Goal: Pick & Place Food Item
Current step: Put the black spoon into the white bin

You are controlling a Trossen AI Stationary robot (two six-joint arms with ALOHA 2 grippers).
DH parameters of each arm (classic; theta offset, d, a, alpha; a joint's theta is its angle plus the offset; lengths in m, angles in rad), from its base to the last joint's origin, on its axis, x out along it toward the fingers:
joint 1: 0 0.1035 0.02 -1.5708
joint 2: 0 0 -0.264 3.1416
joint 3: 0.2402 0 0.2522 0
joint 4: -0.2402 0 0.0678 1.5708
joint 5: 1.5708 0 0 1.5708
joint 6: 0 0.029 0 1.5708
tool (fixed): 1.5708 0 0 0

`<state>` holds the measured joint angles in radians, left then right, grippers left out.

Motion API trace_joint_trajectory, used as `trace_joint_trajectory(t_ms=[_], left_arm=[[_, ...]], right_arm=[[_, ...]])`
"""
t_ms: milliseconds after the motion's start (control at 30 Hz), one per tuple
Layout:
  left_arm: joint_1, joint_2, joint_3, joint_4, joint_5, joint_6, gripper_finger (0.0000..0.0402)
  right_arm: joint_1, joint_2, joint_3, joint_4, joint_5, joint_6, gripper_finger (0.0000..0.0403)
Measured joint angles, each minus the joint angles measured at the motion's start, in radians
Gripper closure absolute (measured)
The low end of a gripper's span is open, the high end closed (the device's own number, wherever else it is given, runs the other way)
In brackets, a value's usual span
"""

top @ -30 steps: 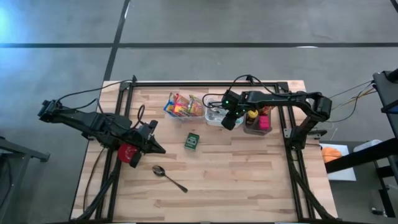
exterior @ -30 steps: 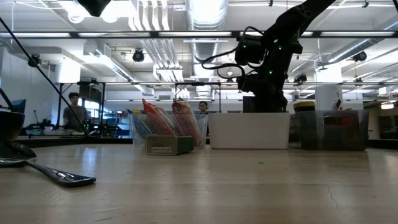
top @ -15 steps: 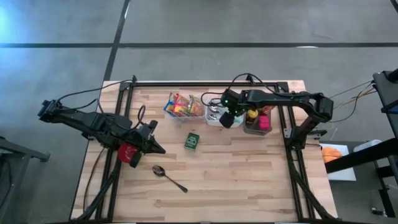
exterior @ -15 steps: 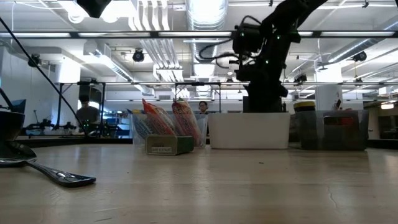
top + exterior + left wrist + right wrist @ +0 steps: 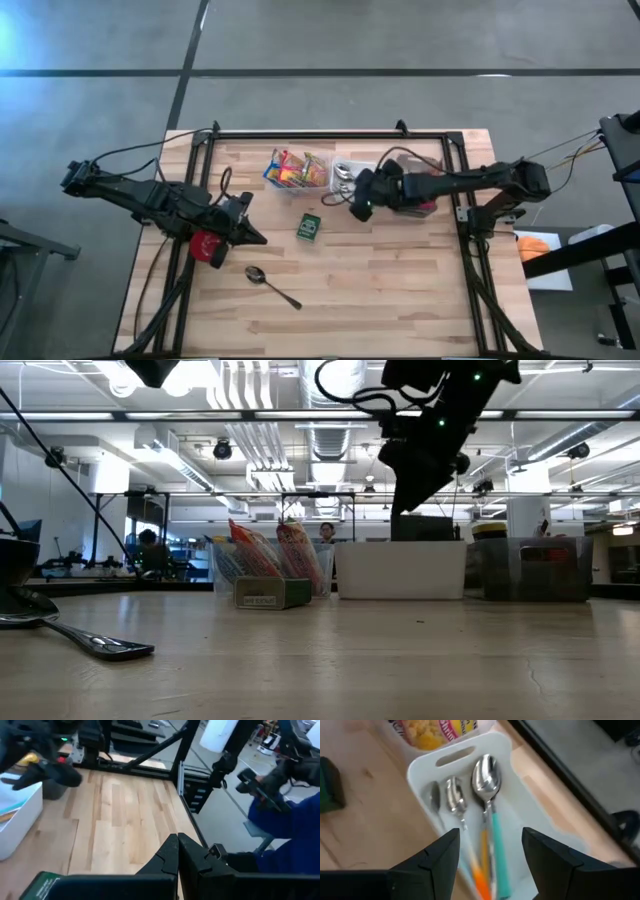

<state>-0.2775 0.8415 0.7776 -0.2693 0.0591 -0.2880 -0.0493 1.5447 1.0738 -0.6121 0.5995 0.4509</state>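
So there's a white bin [image 5: 422, 767] at the back of the wooden table [image 5: 400, 290], and it's got spoons in it: a big shiny one with a teal handle [image 5: 490, 785], a smaller one [image 5: 454, 799] next to it with what looks like an orange handle, plus a third [image 5: 434, 797] against the bin's wall. Just beside the white bin is a clear bin [image 5: 275, 178] stuffed with colorful snack packets [image 5: 292, 170], and on the white bin's other side a dark bin [image 5: 428, 205] with something pink in it, mostly covered by the arm. The green box [image 5: 309, 227] sits flat on the table near the white bin, in front of it, nothing touching it. The right gripper [image 5: 490, 851] hangs just above the white bin's front edge, fingers spread apart and empty, arm stretched out high above the dark bin. The left gripper [image 5: 177, 851] is well away from the white bin, fingers pressed together on nothing, with a loose spoon [image 5: 270, 284] lying near it.
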Motion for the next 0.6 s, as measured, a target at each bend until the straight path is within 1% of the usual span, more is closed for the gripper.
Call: trace_joint_trajectory(t_ms=[100,167,233,300,367,433,467,500,600], left_arm=[[0.0,0.001,0.0,0.005,-0.024,-0.021,0.0401],[0.004,0.004,0.0,0.069,-0.094,-0.011,0.0401],[0.014,0.005,0.001,0.098,-0.172,0.042,0.0401],[0.016,0.007,0.001,0.087,-0.192,0.116,0.0401],[0.016,0.007,0.001,0.088,-0.207,0.208,0.0401],[0.018,0.007,0.001,0.107,-0.257,0.259,0.0401],[0.024,0.007,0.0,0.122,-0.305,0.283,0.0401],[0.032,0.007,0.0,0.137,-0.375,0.296,0.0401],[0.066,0.007,0.0,0.176,-0.631,0.258,0.0401]], right_arm=[[0.048,0.008,-0.034,0.036,0.016,0.087,0.019],[0.071,0.011,-0.074,0.101,0.051,0.12,0.019],[0.085,0.01,-0.117,0.185,0.063,0.133,0.019],[0.085,0.01,-0.141,0.234,0.052,0.049,0.019],[0.082,0.004,-0.143,0.232,0.034,-0.051,0.019],[0.071,-0.001,-0.131,0.235,0.042,-0.138,0.019],[0.063,-0.001,-0.121,0.238,0.059,-0.175,0.019],[0.052,-0.003,-0.116,0.247,0.077,-0.201,0.019],[0.013,-0.026,-0.113,0.25,0.086,-0.244,0.019]])
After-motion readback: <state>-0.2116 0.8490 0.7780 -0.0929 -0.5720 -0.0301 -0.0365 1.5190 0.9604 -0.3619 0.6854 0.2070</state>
